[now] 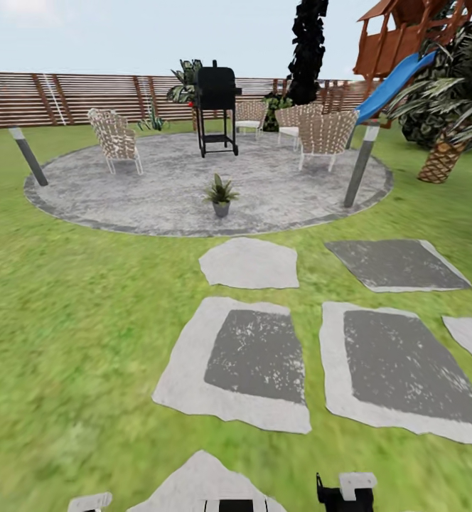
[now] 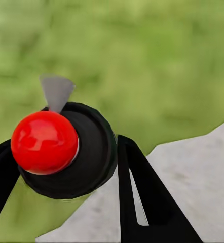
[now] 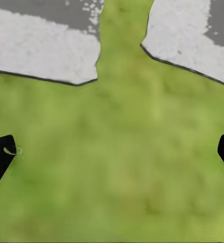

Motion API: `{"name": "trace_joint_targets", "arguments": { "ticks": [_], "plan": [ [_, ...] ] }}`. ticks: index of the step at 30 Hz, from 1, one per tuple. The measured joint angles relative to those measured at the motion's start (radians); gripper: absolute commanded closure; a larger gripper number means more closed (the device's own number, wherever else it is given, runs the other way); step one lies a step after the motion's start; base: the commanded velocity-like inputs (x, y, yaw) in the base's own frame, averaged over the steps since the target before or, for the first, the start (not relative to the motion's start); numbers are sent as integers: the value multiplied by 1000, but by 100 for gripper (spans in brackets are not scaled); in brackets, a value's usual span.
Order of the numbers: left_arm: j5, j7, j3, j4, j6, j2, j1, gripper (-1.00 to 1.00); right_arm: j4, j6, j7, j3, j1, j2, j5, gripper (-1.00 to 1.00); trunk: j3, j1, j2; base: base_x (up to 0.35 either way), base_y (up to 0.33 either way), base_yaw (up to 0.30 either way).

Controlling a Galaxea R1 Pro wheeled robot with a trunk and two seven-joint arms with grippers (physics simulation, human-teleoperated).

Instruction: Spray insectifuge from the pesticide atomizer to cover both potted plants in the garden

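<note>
I hold the bottle (image 2: 61,152) between my left fingers (image 2: 142,202), right fingers (image 3: 1,159) wide, ready to spray the potted plant (image 1: 220,193).

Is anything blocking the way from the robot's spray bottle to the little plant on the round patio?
Nothing visible does. The left pincer holds the red-topped dark spray bottle; ahead lie only green lawn and flat grey stepping stones before the small potted plant.

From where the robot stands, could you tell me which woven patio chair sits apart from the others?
The chair at the patio's left, left of the black grill. The other three cluster to the grill's right, near the blue slide.
</note>
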Motion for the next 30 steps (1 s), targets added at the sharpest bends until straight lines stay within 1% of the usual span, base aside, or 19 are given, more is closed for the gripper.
{"name": "trace_joint_targets", "arguments": {
  "ticks": [10,13,16,21,30],
  "plan": [
    [0,0,0,0,0,0,0,100,0,0,0,0,0,0,0,-100,-5,0,0,305,-162,282],
    [0,0,0,1,0,0,0,100,0,-1,0,0,0,0,0,-100,-6,0,0,294,-199,187],
    [0,0,0,0,0,0,0,100,0,-2,2,0,1,-2,1,-100,-6,0,0,293,-201,42],
    [0,0,0,1,0,0,0,100,1,-4,4,1,4,-13,3,-100,-6,0,0,293,-201,6],
    [0,0,0,0,0,0,0,100,0,-4,4,2,9,-14,5,-100,-6,0,0,293,-200,0]
  ]
}}
